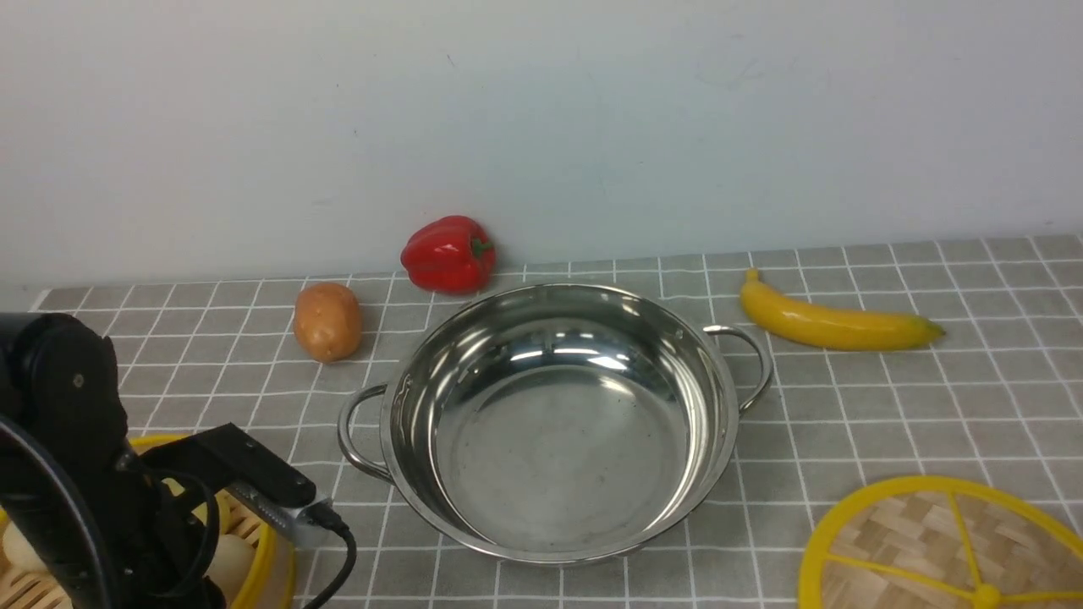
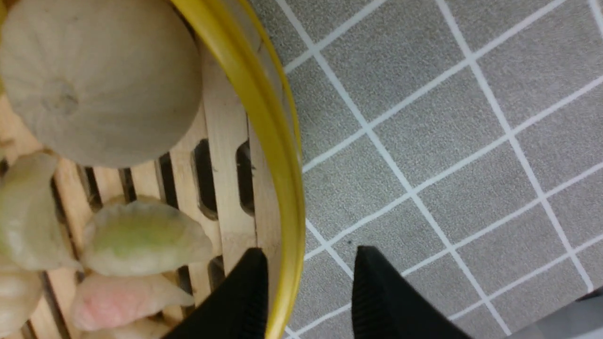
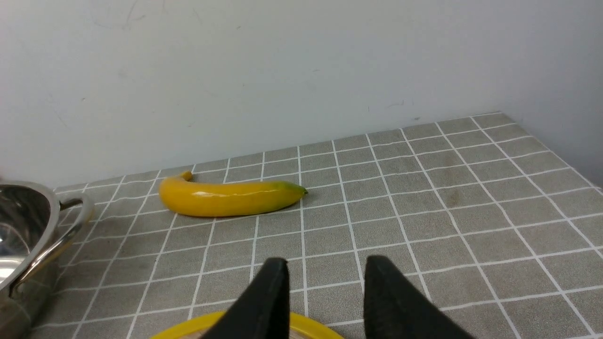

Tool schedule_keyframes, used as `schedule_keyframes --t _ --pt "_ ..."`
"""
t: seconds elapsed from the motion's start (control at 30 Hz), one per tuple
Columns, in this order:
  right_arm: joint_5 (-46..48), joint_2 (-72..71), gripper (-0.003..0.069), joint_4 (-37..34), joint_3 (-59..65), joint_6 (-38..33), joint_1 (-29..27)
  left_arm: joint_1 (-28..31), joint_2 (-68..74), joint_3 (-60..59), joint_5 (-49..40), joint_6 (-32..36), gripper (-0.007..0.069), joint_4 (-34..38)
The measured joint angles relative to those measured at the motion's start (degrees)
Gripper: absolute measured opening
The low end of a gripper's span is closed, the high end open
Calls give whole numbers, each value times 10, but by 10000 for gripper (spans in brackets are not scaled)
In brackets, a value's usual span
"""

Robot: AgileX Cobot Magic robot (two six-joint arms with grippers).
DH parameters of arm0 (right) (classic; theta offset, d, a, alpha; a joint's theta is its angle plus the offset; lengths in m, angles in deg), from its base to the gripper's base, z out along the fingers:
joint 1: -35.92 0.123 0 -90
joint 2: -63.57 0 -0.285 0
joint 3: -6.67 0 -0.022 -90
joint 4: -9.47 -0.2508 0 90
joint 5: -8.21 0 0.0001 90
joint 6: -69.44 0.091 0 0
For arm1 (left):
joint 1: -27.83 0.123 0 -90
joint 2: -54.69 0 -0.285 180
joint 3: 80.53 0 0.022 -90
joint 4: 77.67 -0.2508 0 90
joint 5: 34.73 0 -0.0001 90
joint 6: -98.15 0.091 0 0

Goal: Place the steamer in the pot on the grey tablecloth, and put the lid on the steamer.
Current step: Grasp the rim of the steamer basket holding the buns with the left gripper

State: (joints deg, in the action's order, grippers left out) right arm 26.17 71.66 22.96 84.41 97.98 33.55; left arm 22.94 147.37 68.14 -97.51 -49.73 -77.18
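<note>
Your left gripper (image 2: 311, 256): jaws parted and straddling the steamer (image 2: 280, 141) wall. One finger is inside, the outer one stands clear of the rim, and nothing is clamped. The steamer sits at the near-left corner of the grey tablecloth (image 1: 888, 406): yellow rim, pale slatted floor, a round bun (image 2: 94, 80), green- and pink-tinted dumplings (image 2: 141, 240).

Your right gripper (image 3: 327, 263): jaws apart, holding nothing, above the lid (image 1: 931, 550) at the near-right corner. The lid is a woven disc with yellow spokes.

The pot (image 1: 558, 440), shiny with two loop handles, sits mid-cloth.
</note>
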Motion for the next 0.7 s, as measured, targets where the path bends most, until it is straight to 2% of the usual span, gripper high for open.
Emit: schedule_keyframes --t 0.2,0.53,0.7 --pt "0 0 244 0 0 0 0 0 35 0 29 0 243 -5" --pt "0 0 244 0 0 0 0 0 73 0 30 -17 223 -17" --pt "0 0 244 0 0 0 0 -1 74 0 20 -33 46 -17"
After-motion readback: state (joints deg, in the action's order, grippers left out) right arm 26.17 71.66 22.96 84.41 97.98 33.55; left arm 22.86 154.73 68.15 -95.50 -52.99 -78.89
